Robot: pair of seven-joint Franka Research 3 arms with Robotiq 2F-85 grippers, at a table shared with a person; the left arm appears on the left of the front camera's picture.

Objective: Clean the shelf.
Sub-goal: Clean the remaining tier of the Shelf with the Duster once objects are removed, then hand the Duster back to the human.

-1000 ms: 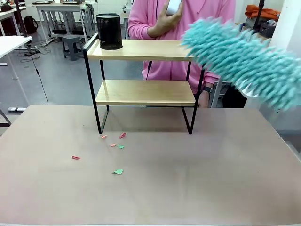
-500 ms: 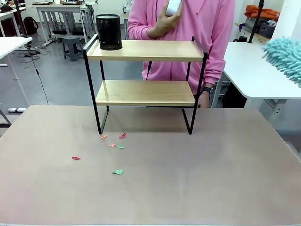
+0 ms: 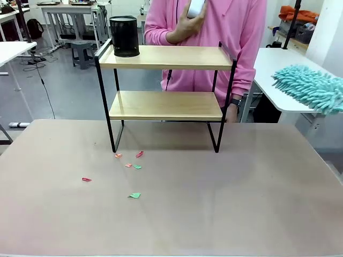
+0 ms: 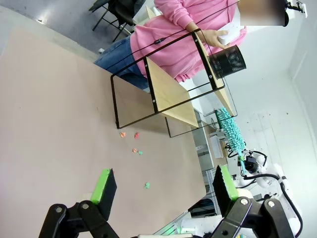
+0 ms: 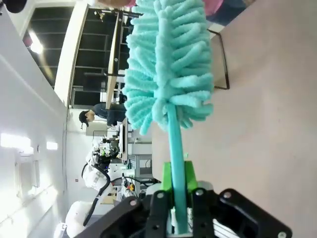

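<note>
**Duster gripped at the right, shelf at the far middle**

The shelf (image 3: 166,91) is seen standing upright at the far middle of the surface (image 3: 225,203). A black mesh cup (image 3: 124,36) is set on the left end of its upper board. The right claw (image 5: 178,181) is closed on the handle of a teal duster (image 3: 308,88). The duster's fluffy head is held at the right edge of the scene, well apart from the shelf. The left claw (image 4: 163,183) is held wide open above the surface, with nothing gripped between its green pads (image 4: 104,181). Small red and green paper scraps (image 3: 134,195) are scattered on the surface near the shelf's left front leg. A person in a pink top (image 3: 225,32) is placed behind the shelf, and a white object (image 3: 196,7) is held in one raised hand (image 3: 185,24).
</note>
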